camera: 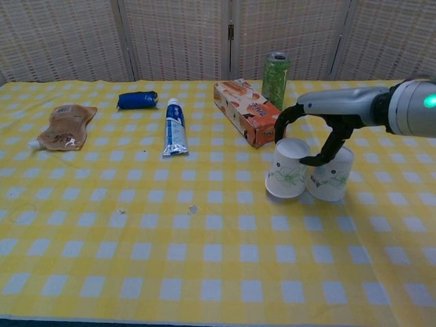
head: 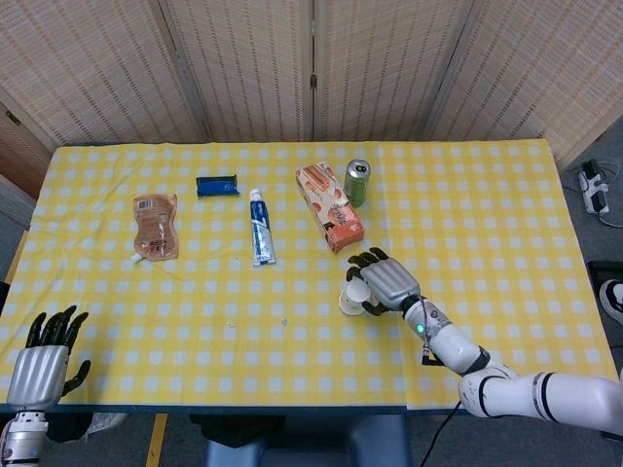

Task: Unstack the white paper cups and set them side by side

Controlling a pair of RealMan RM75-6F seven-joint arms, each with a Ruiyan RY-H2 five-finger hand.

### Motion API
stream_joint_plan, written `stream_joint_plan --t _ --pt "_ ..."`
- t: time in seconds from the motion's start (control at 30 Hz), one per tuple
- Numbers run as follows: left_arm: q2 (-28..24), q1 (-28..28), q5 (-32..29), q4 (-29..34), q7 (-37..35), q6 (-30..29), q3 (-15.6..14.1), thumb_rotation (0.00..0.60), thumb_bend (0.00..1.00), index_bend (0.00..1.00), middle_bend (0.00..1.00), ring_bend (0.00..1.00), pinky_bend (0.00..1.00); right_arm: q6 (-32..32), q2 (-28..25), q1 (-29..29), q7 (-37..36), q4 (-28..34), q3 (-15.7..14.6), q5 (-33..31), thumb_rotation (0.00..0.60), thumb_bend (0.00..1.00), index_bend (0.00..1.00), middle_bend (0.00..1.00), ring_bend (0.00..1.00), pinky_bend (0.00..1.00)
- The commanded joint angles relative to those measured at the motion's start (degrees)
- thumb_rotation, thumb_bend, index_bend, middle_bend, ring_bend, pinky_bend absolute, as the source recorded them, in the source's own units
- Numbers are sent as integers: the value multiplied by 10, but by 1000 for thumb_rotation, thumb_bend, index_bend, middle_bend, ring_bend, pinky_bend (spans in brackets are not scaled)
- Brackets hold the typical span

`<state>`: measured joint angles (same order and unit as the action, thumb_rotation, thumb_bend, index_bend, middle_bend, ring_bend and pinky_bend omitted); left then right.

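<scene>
Two white paper cups with green print stand side by side, touching, right of the table's centre. The left cup (camera: 286, 174) leans a little; the right cup (camera: 332, 178) sits just beside it. My right hand (camera: 328, 107) arches over the left cup, with one finger (camera: 323, 155) down between the cups and another at the cup's far left rim, and it seems to grip that cup. From the head view, the right hand (head: 386, 280) covers most of the cups (head: 352, 295). My left hand (head: 44, 362) hovers at the table's near left corner, fingers spread, holding nothing.
An orange box (camera: 246, 112) and a green can (camera: 275, 78) stand just behind the cups. A toothpaste tube (camera: 174, 128), a blue packet (camera: 137, 100) and a brown pouch (camera: 63, 127) lie further left on the yellow checked cloth (camera: 204, 259).
</scene>
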<state>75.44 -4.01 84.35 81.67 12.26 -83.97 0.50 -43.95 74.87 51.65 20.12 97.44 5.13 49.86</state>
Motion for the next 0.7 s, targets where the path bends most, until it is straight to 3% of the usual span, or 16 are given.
stream_joint_plan --t 0.03,0.7 --pt "1 0 0 -2 -1 1 0 600 382 165 105 116 0 0 2 1 0 -2 -2 -2 600 428 399 156 101 49" --pt "5 1 -2 -13 -11 4 0 600 382 165 105 117 0 -4 21 9 6 -23 -10 -12 600 427 387 154 101 49"
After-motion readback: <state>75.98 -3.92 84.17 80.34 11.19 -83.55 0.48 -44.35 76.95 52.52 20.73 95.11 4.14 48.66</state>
